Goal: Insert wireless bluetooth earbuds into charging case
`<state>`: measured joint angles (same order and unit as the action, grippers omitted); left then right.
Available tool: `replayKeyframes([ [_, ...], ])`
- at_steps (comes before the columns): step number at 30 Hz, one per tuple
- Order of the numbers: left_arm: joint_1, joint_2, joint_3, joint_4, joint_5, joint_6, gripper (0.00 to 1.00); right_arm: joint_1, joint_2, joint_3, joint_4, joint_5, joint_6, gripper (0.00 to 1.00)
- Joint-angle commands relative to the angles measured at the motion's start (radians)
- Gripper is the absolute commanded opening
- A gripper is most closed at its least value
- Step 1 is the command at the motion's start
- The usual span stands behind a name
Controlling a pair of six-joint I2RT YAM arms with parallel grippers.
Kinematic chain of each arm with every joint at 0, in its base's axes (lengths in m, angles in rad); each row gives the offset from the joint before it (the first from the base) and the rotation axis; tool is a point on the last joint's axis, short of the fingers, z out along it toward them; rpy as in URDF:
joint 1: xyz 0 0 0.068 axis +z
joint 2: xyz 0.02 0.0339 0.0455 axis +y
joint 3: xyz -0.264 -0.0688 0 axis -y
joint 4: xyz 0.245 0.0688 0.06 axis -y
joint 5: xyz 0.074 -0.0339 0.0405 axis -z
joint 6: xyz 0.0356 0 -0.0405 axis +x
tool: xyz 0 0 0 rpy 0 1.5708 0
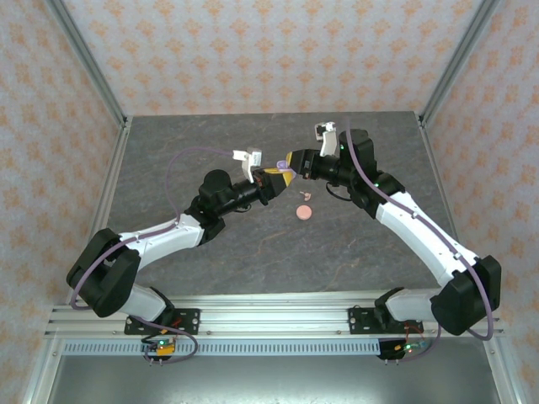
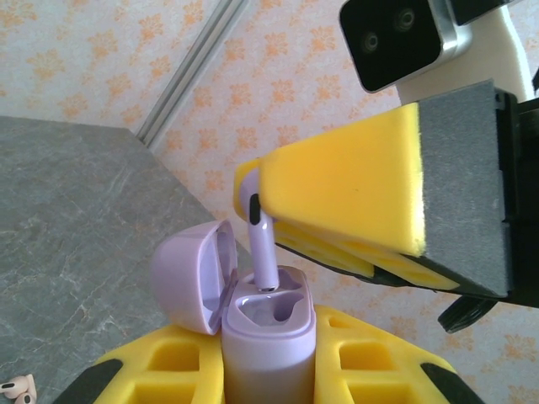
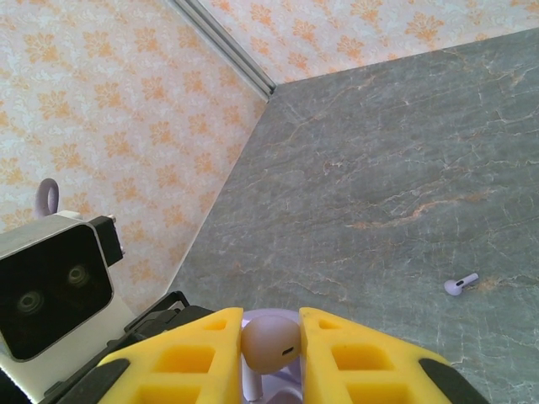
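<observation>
While the left fingers point(image 2: 160, 370) are clamping the pale purple charging case point(image 2: 268, 328) upright with its lid hanging open to one side, the right fingers point(image 3: 198, 353) are pinching a pale purple earbud point(image 2: 265, 252) directly above the case, its stem tip at the mouth of one well. A loose earbud point(image 3: 461, 284) is lying on the worktop point(image 3: 404, 151) apart from the case, and a peach disc point(image 1: 303, 213) is lying near it.

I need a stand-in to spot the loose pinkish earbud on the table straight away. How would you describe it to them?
Look at the middle of the grey stone-look table, where a round pink disc lies. The pinkish earbud sits just beyond it toward the back wall, slightly apart. It is much smaller and paler than the disc, and irregular rather than round.
</observation>
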<state>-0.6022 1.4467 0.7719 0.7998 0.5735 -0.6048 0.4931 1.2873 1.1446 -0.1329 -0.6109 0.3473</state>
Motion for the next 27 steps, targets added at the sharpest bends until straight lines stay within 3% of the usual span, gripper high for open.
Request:
replayKeyframes([
  [1, -0.004, -0.004, 0.037, 0.003, -0.017, 0.005, 0.13, 0.008, -0.029, -0.011, 0.024, -0.028, -0.023, 0.22],
  [17, -0.004, -0.008, 0.042, 0.002, -0.011, 0.023, 0.13, 0.009, -0.023, -0.014, -0.025, -0.055, -0.050, 0.23],
  [27, -0.011, -0.020, 0.049, -0.036, 0.020, 0.065, 0.13, 0.009, -0.020, 0.002, -0.047, -0.075, -0.061, 0.35],
])
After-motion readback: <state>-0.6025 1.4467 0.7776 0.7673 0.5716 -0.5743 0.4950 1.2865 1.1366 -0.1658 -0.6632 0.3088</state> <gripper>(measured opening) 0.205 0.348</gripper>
